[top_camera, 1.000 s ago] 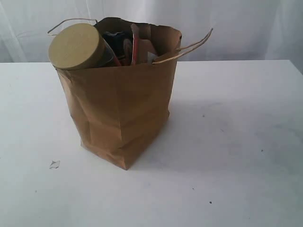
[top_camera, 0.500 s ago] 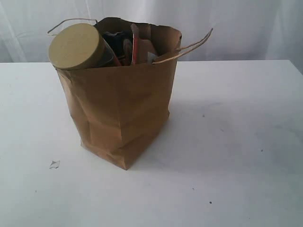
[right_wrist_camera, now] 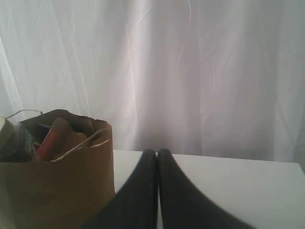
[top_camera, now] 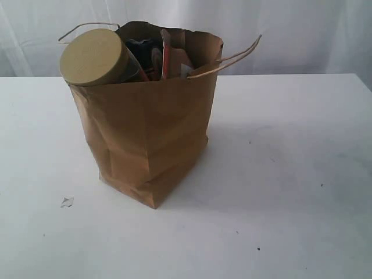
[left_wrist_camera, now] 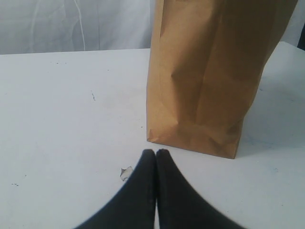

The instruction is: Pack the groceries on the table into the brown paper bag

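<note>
Since every item in sight sits inside the brown paper bag [top_camera: 145, 139], packing looks finished, and both arms stand clear. The left fingers [left_wrist_camera: 143, 186] are clenched together on nothing, low over the desk [top_camera: 290, 174] just short of the bag's base. The right fingers [right_wrist_camera: 143, 191] are likewise pressed together and empty, beside the bag near rim height. Upright left of centre in the exterior frame, the bag is creased kraft brown, its twisted handles [top_camera: 232, 57] splayed outward. A tan-lidded jar [top_camera: 96, 57] leans on the upper-left rim, probably because the bag is full. A red-edged pack [top_camera: 165, 55] and dark shapes crowd behind it.
</note>
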`<state>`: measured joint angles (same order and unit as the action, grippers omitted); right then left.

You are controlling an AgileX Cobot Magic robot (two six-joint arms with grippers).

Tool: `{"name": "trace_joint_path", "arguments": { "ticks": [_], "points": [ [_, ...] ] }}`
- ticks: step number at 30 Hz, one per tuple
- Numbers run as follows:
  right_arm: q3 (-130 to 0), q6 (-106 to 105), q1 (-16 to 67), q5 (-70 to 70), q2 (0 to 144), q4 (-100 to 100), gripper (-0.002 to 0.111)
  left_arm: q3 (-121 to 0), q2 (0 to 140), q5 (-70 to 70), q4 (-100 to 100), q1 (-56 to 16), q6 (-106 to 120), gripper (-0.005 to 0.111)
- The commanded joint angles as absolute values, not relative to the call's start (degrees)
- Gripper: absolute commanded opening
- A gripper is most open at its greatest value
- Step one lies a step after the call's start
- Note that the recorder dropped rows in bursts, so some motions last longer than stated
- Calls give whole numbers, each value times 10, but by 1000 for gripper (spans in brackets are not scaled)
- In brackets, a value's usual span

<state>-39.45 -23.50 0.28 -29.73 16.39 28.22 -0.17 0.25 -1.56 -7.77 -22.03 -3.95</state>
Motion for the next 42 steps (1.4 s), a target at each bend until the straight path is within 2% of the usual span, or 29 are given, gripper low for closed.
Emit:
{"name": "trace_joint_path", "arguments": {
  "ticks": [1,7,12,21,32,42],
  "points": [
    [-393,-242,0,-294,162,284,0,0,0,-16,-78,-219,-40,0],
    [-392,-235,0,-292,162,284,0,0,0,-16,-78,-219,-40,0],
    [-341,-193,0,-253,163,278,0,0,0,-16,-78,-219,-40,0],
    [-225,36,0,-144,163,66,0,0,0,-16,-78,-219,-40,0],
    [-131,0,0,0,136,41,0,0,0,-16,-78,-219,-40,0],
    [-21,0,0,4,50,42,0,0,0,-16,-78,-219,-40,0]
  ]
}}
